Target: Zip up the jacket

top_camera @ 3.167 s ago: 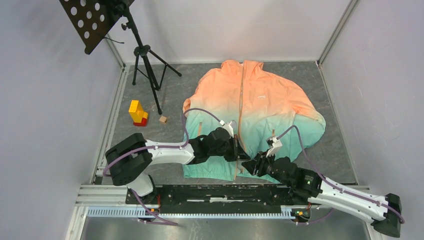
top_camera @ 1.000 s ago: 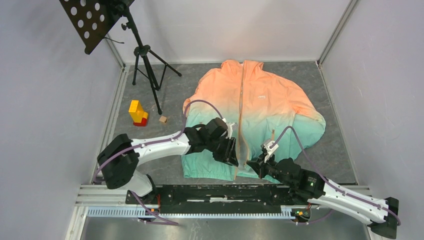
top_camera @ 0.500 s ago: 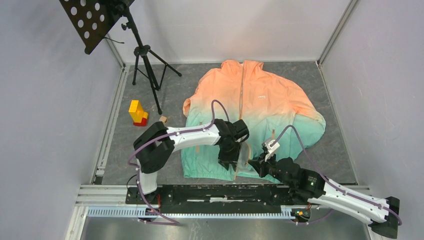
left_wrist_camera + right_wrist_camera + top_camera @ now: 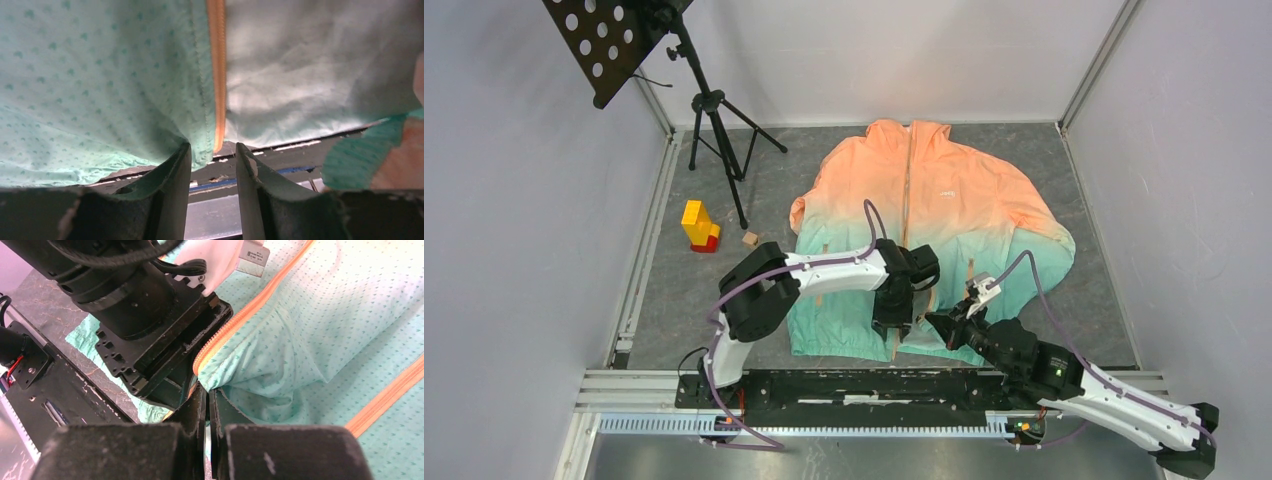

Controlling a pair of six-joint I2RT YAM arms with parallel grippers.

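From above, the jacket point(image 4: 944, 215) lay flat on its back on the grey, marbled counter point(image 4: 824, 160), collar toward the far wall and hem toward the arms. It was a thin shell fading from peach to teal. Both arms met at the bottom of the centre zipper point(image 4: 908, 200): the left hand point(image 4: 892, 328) stood over the hem and the right hand point(image 4: 940, 322) was just beside it. A music stand point(image 4: 712, 110), a yellow block point(image 4: 696, 224) and a small wooden cube point(image 4: 750, 239) stood well apart to the left.

From the left wrist, the left hand point(image 4: 212, 165) was partly open, its two dark, scuffed fingers point(image 4: 175, 190) apart with nothing clamped between them. The orange zipper tape ended just above the gap. Dotted teal fabric lay on one side of the tape and paler, smooth lining on the other, so the front looked parted at the hem.

From the right wrist, the right hand point(image 4: 207, 402) was closed tight, pinching the crumpled hem corner of the teal panel beside the toothed orange tape. The left arm's black housing point(image 4: 150, 320) was close behind.

I judged the task barely begun. No slider showed, and I could not tell how the upper zipper stood. Seating the bottom ends and drawing the slider up appeared to remain.
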